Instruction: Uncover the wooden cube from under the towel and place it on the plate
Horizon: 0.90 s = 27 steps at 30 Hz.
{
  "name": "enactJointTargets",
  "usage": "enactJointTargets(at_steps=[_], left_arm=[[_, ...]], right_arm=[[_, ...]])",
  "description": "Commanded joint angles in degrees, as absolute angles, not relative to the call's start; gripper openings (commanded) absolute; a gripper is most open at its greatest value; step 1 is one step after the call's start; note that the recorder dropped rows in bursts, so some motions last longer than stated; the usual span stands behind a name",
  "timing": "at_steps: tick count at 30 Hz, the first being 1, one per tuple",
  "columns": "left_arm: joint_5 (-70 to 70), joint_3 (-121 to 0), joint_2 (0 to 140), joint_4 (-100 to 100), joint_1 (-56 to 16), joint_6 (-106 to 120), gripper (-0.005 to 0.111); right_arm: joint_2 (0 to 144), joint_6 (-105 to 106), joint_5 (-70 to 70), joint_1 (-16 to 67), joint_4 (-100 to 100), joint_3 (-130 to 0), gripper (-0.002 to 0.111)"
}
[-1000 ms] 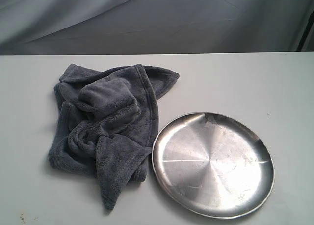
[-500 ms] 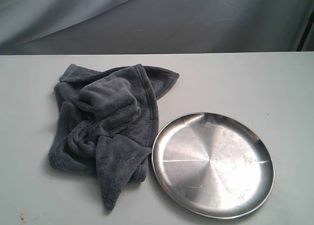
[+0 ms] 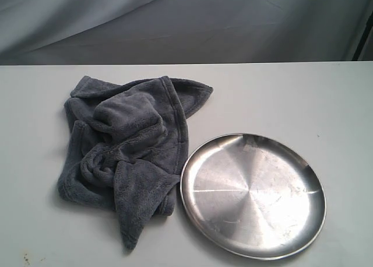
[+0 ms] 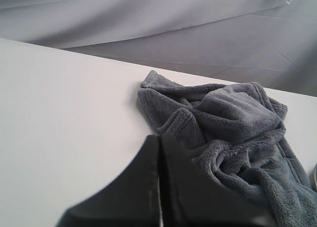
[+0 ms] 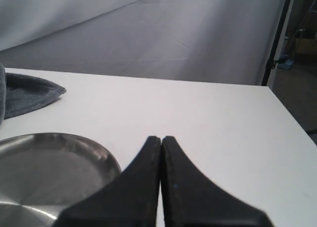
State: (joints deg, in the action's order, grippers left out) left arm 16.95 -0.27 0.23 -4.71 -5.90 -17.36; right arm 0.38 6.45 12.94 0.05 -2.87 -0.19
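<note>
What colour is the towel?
The towel is dark grey, clearest in the exterior view.

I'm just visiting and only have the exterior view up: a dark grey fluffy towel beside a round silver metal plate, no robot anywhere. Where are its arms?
Observer: The left wrist view shows the left fingers pressed together, with the dark grey fluffy towel close by them.
Operator: And the other arm?
Observer: The right wrist view shows the right fingers shut too, near the rim of the round shiny silver metal plate.
Operator: Any wooden cube peeking out on the towel's other side?
Observer: No. From the left wrist view that side is only fleece folds, no wood showing.
</note>
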Motion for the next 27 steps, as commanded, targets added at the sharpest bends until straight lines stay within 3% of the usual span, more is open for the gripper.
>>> enactJointTargets(at_steps=[1, 10, 17, 27], left_arm=[[16.74, 0.0, 0.0, -4.45, -6.19, -17.72, 0.0], [16.74, 0.0, 0.0, -4.45, -6.19, -17.72, 0.0], [16.74, 0.0, 0.0, -4.45, -6.19, -17.72, 0.0], [16.74, 0.0, 0.0, -4.45, -6.19, -17.72, 0.0]], right_arm=[[0.0, 5.59, 5.1, 0.28, -5.18, 0.0, 0.0], [0.0, -1.65, -11.27, 0.28, -26.03, 0.0, 0.0], [0.39, 0.0, 7.82, 0.28, -24.9, -10.13, 0.0], [16.29, 16.26, 26.44, 0.28, -24.46, -21.42, 0.0]])
